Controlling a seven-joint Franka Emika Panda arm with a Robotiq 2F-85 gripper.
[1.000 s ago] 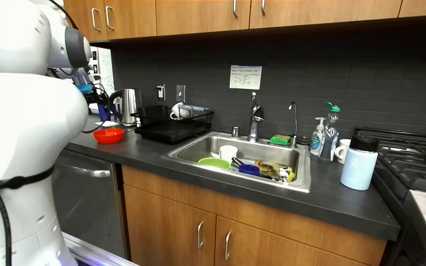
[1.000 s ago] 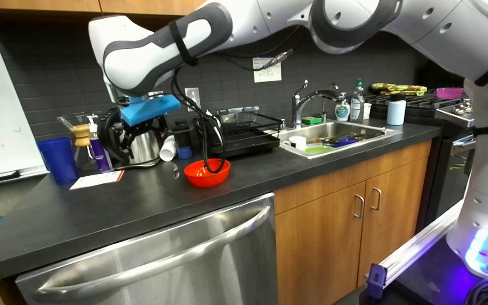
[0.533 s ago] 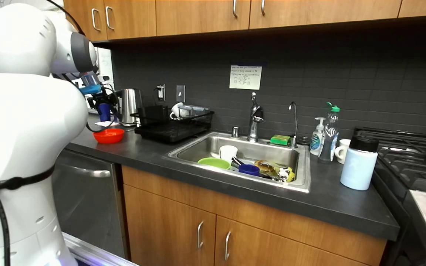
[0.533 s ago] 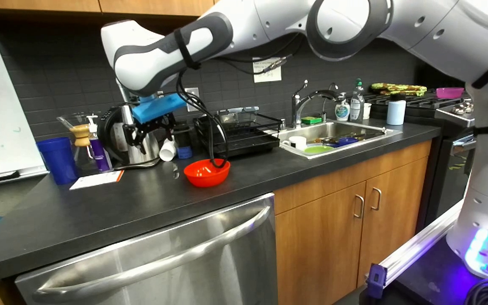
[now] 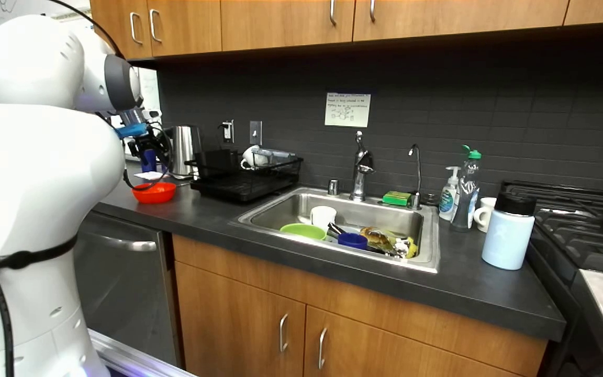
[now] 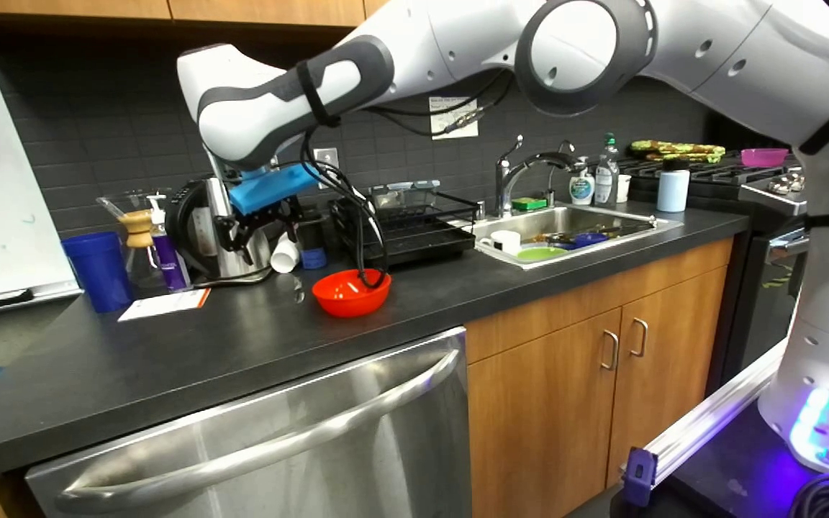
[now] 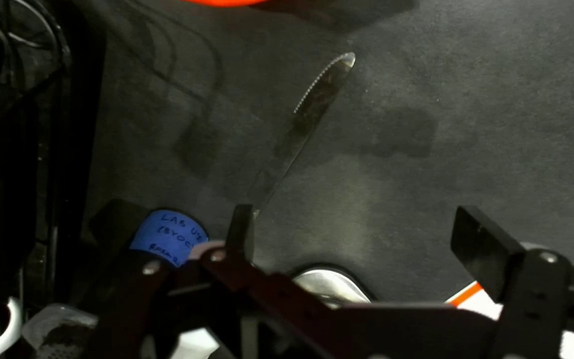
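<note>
My gripper (image 7: pixel 354 219) is open in the wrist view, its fingers wide apart with nothing between them. Below it on the dark counter lies a thin knife (image 7: pixel 319 94) with a serrated edge; its lower end runs toward the left fingertip. In an exterior view the gripper (image 6: pixel 267 241) hangs above the counter, in front of the steel kettle (image 6: pixel 244 255) and under a blue block (image 6: pixel 274 188). The knife shows there only as a faint glint (image 6: pixel 298 290). A red bowl (image 6: pixel 352 293) stands beside it, its rim (image 7: pixel 227 2) just entering the wrist view.
A black jar with a blue label (image 7: pixel 170 237), a white cup on its side (image 6: pixel 286 253) and a dish rack (image 6: pixel 414 241) stand close by. Paper (image 6: pixel 162 306), a blue cup (image 6: pixel 98 273) and a pump bottle (image 6: pixel 170 259) are farther off. The sink (image 5: pixel 427 256) holds dishes.
The arm has come down slightly, and the gripper has shifted toward the dish rack and red bowl, away from the blue cup. Its jaws stay open. The objects on the counter have not moved.
</note>
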